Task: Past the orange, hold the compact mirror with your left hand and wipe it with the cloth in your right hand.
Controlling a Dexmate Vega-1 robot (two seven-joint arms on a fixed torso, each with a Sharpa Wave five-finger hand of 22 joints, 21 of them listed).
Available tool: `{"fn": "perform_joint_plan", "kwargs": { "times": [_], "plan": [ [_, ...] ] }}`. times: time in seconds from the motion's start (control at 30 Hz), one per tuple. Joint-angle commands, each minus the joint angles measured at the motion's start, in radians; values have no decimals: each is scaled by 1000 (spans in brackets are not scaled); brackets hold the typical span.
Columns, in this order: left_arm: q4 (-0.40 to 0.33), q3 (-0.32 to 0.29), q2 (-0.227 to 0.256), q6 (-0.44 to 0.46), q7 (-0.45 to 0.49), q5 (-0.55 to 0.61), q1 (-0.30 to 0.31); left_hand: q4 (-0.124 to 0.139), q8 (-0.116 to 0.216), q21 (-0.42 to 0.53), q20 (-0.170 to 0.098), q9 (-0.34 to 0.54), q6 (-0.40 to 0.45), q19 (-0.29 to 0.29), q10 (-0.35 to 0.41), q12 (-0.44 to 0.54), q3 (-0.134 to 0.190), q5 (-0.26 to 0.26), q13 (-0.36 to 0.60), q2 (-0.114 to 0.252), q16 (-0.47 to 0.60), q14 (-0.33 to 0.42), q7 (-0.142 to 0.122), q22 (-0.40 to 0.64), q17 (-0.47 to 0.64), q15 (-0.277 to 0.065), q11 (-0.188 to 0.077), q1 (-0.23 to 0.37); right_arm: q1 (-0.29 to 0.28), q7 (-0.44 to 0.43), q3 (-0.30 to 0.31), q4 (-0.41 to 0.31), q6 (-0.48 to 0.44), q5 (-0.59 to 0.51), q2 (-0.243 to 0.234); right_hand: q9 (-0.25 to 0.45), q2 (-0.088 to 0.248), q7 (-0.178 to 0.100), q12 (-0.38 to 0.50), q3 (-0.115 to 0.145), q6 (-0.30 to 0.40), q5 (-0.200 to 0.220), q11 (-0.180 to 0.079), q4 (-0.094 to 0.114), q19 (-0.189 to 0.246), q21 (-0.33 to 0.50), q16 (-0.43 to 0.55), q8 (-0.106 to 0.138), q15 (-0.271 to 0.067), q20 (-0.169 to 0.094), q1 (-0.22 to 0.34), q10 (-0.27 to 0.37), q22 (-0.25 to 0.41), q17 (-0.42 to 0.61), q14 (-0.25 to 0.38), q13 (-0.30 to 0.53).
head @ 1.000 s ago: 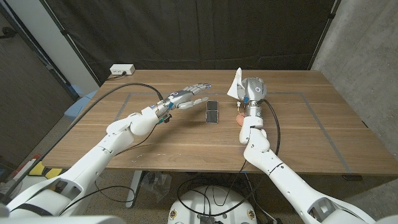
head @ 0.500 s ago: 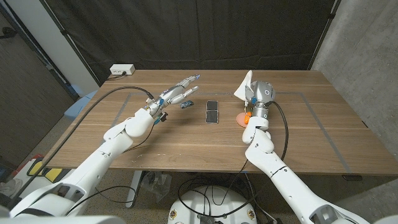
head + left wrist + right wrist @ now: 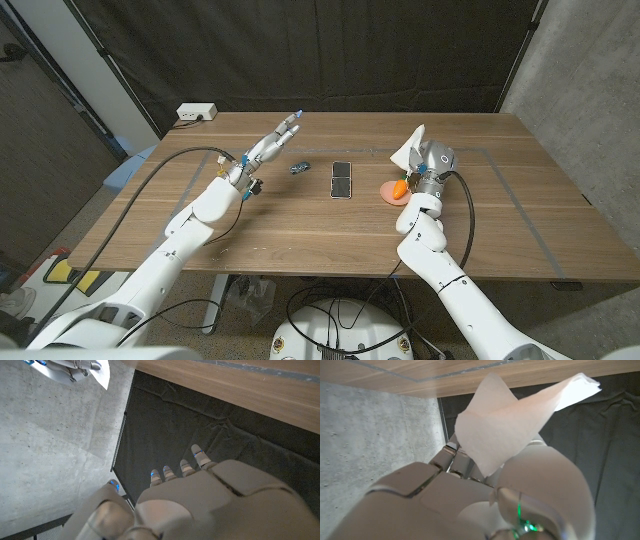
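The compact mirror [image 3: 342, 179] lies open and dark on the table's middle. My left hand [image 3: 270, 143] hangs in the air to its far left, fingers stretched out and apart, holding nothing. The left wrist view shows that hand's back [image 3: 200, 505] against the black curtain. An orange [image 3: 399, 186] sits on a pink dish [image 3: 388, 192] right of the mirror. Just beyond the orange my right hand [image 3: 428, 162] is raised and grips a white cloth [image 3: 408, 151], which sticks up as a crumpled point. The right wrist view shows the cloth [image 3: 515, 420] pinched above that hand [image 3: 470, 500].
A small blue toy [image 3: 299, 167] lies on the table between my left hand and the mirror. A white power strip [image 3: 197, 112] sits at the far left edge. Thin tape lines [image 3: 500, 165] mark a rectangle on the wooden table [image 3: 300, 220]. A black curtain hangs behind.
My left hand has swung left and back, away from the mirror, uncovering the blue toy. My right hand has moved right with the cloth, and the orange now shows.
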Motion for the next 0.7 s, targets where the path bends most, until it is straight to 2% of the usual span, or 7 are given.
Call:
{"fn": "perform_joint_plan", "kwargs": {
  "times": [0.03, 0.13, 0.27, 0.4, 0.57, 0.63, 0.7],
  "plan": [
    [-1, -70, -61, 62, -160, -222, 32, -6, 11, 4, -6, 2, 8, -102, 2, 7, 9, 2, 1, 60, 8, -4, -3, 1, 3, -62, -1, 10, -31, 14, 31, -38, -78, 22, 21, 3, 2, -3, -3, 3, 0, 0, -3, 3, -4, 7, -2, -2, -161, -16, -8, -3, 2, 3, -3, 5],
    [-11, -95, -81, 91, -192, -268, 43, -7, 11, 4, -7, 2, 9, -100, 4, 8, 11, 2, 1, 59, 8, -4, -4, 0, 2, -62, 0, 13, -40, 16, 51, -55, -76, 51, 32, 3, 3, -2, -5, 4, -2, -1, -2, 4, -4, 8, -2, -2, -160, -14, -9, -6, 2, 3, -4, 5],
    [-29, -130, -105, 139, -229, -315, 57, -10, 12, 5, -5, 2, 14, -97, 11, 11, 14, 2, 1, 58, 9, -4, -3, 0, 1, -60, 3, 20, -49, 30, 64, -75, -88, 72, 36, 5, 3, 4, -9, 2, -17, -6, 23, 10, -5, 12, -1, -5, -152, -10, -20, -17, 4, 5, -7, 5],
    [-38, -159, -121, 161, -253, -330, 67, -12, 14, 5, -4, 1, 20, -95, 15, 13, 16, 2, 1, 57, 9, -1, -2, -1, 1, -60, 5, 25, -54, 45, 68, -86, -100, 82, 30, 8, 10, 15, -17, -13, -76, -24, 56, 47, -19, 18, -1, -17, -141, 6, -81, -45, 7, 13, -32, 6],
    [-32, -186, -132, 141, -269, -325, 73, -15, 15, 6, -1, 1, 24, -90, 20, 14, 20, 2, 1, 55, 10, 1, 0, -1, 0, -58, 8, 33, -61, 56, 73, -96, -119, 90, 27, 7, 32, 22, -28, -14, -217, -47, 89, 84, -42, 27, -1, -39, -110, 19, -144, -110, 10, 22, -72, 7],
    [-28, -195, -133, 125, -271, -318, 75, -16, 15, 6, 0, 1, 26, -89, 23, 15, 21, 2, 1, 54, 11, 2, 0, -2, 0, -58, 8, 36, -57, 65, 68, -95, -148, 82, 26, 6, 33, 15, -31, -9, -295, -52, 94, 88, -53, 30, -5, -45, -97, 21, -156, -146, 10, 22, -94, 8],
    [-28, -203, -133, 124, -280, -323, 78, -17, 16, 6, 1, 0, 29, -86, 23, 15, 23, 2, 1, 53, 11, 5, 1, -2, -1, -60, 6, 40, -50, 86, 61, -95, -193, 75, 29, 5, 31, 2, -36, -1, -429, -54, 100, 88, -73, 32, -5, -51, -90, 30, -169, -209, 10, 21, -123, 9]
  ]
}}
